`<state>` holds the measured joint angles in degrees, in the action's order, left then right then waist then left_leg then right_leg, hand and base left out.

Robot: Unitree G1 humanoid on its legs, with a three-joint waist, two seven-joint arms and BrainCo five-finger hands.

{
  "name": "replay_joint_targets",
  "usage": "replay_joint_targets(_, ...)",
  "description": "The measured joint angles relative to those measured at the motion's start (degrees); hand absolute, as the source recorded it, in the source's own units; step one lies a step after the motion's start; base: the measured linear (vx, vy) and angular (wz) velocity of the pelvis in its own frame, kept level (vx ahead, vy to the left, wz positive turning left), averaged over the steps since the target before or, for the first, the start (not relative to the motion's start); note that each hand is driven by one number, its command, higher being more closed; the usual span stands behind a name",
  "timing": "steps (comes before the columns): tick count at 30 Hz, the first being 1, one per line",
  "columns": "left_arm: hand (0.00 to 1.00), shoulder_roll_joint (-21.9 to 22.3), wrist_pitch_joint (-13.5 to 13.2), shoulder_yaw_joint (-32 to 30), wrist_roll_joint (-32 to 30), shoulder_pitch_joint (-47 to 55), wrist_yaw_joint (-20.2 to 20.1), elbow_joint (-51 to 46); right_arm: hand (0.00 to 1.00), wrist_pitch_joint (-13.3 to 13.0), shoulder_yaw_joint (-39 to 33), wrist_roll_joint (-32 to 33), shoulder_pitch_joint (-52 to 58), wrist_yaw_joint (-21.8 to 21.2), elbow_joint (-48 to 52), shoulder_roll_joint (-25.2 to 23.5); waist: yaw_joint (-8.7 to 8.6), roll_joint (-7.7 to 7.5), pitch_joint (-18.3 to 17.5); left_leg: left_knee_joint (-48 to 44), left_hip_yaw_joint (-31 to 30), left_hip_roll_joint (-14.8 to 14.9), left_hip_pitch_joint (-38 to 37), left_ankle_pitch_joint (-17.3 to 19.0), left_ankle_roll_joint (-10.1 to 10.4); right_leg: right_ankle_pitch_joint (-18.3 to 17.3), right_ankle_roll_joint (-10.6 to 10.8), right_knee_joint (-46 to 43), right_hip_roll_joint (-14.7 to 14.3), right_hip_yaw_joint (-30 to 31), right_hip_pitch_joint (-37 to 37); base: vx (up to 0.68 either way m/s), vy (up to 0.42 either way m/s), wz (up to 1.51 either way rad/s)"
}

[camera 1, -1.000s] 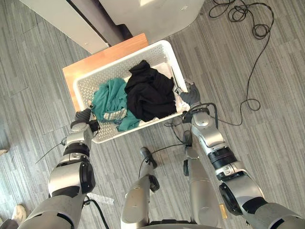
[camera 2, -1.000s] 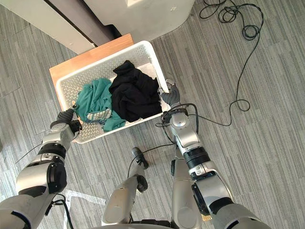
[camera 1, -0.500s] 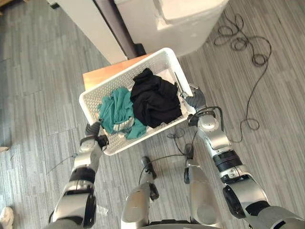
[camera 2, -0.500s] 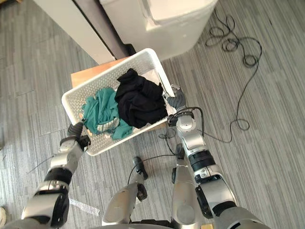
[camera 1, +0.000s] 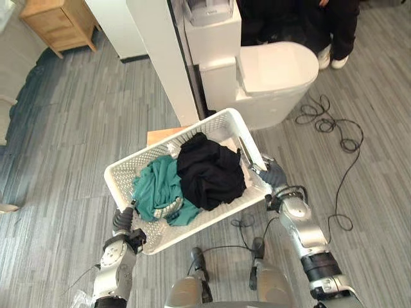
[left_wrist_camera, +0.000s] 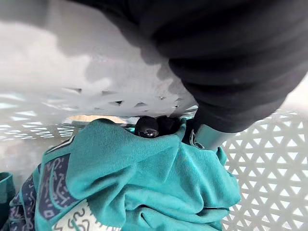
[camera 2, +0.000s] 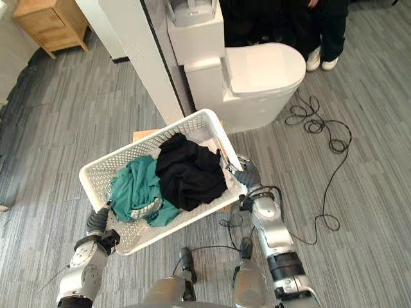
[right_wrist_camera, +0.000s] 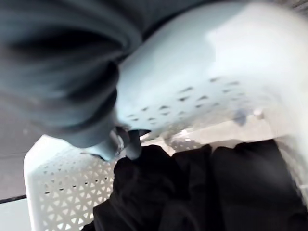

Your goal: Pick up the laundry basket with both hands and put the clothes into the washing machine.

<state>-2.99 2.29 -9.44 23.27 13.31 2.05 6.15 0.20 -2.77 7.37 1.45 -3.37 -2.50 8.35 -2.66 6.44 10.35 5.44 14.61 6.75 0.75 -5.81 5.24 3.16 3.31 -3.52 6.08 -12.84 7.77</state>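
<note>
Laundry basket (camera 1: 138,165) held off floor between both hands, above wooden stand (camera 1: 160,135), near white toilet (camera 1: 276,67). Black garment (camera 1: 210,173) and teal garment (camera 1: 157,190) inside.
Left hand (camera 1: 122,221): fingers curled over left end rim. Right hand (camera 1: 275,174): same at right end.
Versus a second ago: basket lifted off stand, carried forward.
Long axis hand to hand, right end farther; opening up.

From the head, 2 eye views look steeply down on the laundry basket (camera 1: 144,162) and grey floor (camera 1: 70,141), sharing almost the same scene. Both wrist cameras sit very close against its rim, facing in at the clothes (left_wrist_camera: 144,183).
</note>
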Motion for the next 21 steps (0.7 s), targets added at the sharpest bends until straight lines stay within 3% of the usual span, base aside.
replay_joint_targets(5, 1.00, 1.7, 0.0, 2.8, -2.0, 2.9, -2.1, -0.3, 1.00, -0.8, -5.1, 1.1, 8.3, -1.7, 1.6, -2.9, -0.67, -0.01, -1.5, 0.0, -0.2, 0.2, -1.9, 0.1, 0.0, -0.6, 0.2, 0.0, 0.1, -0.8, -2.2, 0.01, 0.000, 0.07)
replay_joint_targets(10, 1.00, 1.4, 0.0, 4.9, -3.9, 8.4, -2.2, -3.9, 1.00, -0.9, -6.0, 1.7, 17.2, -2.0, 7.0, -5.3, -1.07, -0.49, -1.8, 0.0, 6.6, 0.9, -6.3, 2.1, 0.3, -2.2, 0.3, -2.8, -0.2, 3.9, -1.9, -0.03, 0.014, -0.54)
replay_joint_targets(14, 1.00, -0.1, -0.6, 6.7, -3.9, 7.7, -3.2, -5.3, 1.00, -1.0, -7.8, 2.8, 21.0, -2.6, 12.3, -7.0, -1.33, -2.68, -2.1, -2.4, 16.3, 1.5, -4.9, 3.7, 0.6, -0.9, 1.4, -3.1, -2.0, 10.8, 4.1, -0.06, 0.019, -1.27)
replay_joint_targets(16, 1.00, -1.1, -1.2, 7.1, -3.8, 6.4, -3.2, -5.8, 1.00, -1.1, -7.9, 3.5, 21.1, -2.6, 13.9, -7.5, -1.45, -5.14, -2.3, -6.6, 25.3, 3.3, -3.2, 5.9, 0.5, 0.1, 3.8, 1.0, -3.5, 14.8, 7.1, -0.06, -0.034, -1.92)
replay_joint_targets(17, 1.00, -1.3, -1.2, 7.2, -3.8, 6.1, -3.1, -5.8, 1.00, -1.1, -7.9, 3.5, 20.9, -2.4, 14.3, -7.6, -1.48, -5.51, -2.4, -7.5, 27.7, 4.0, -2.8, 6.3, 0.2, -1.1, 5.8, 2.4, -4.0, 14.0, 7.5, -0.12, -0.090, -2.05)
replay_joint_targets(18, 1.00, -1.3, -1.4, 7.1, -3.8, 5.7, -3.0, -6.1, 1.00, -1.3, -7.7, 3.7, 20.3, -1.8, 14.7, -7.5, -1.51, -4.77, -2.4, -8.2, 32.1, 7.6, -2.5, 6.9, -0.4, -2.7, 5.5, 0.8, -4.7, 9.3, 9.2, -0.09, -0.083, -1.70)
replay_joint_targets(19, 1.00, -1.5, -1.5, 6.9, -3.9, 4.9, -3.0, -6.1, 1.00, -1.8, -7.6, 4.0, 20.4, -1.6, 14.8, -7.9, -2.12, -4.74, -2.4, -8.9, 34.7, 9.7, -2.9, 6.9, -0.3, -1.9, 0.7, -6.3, -4.7, 4.7, 10.7, -0.01, -0.090, -1.87)
replay_joint_targets(20, 1.00, -1.9, -1.5, 6.9, -3.9, 4.2, -3.0, -6.1, 1.00, -2.2, -7.6, 4.4, 20.5, -1.4, 14.8, -8.2, -2.47, -5.60, -2.6, -10.6, 37.7, 10.9, -4.5, 6.8, -0.1, -2.8, -2.2, -14.1, -1.8, -0.7, 10.0, 0.09, -0.056, -1.32)
replay_joint_targets(21, 1.00, -1.8, -1.5, 6.7, -3.9, 4.4, -3.0, -6.0, 1.00, -2.3, -7.4, 4.4, 20.6, -1.4, 14.8, -8.2, -2.61, -6.53, -3.0, -12.0, 39.2, 11.0, -5.1, 7.3, 0.1, -1.9, -3.9, -15.2, 0.3, -2.5, 8.6, 0.11, -0.215, -1.64)
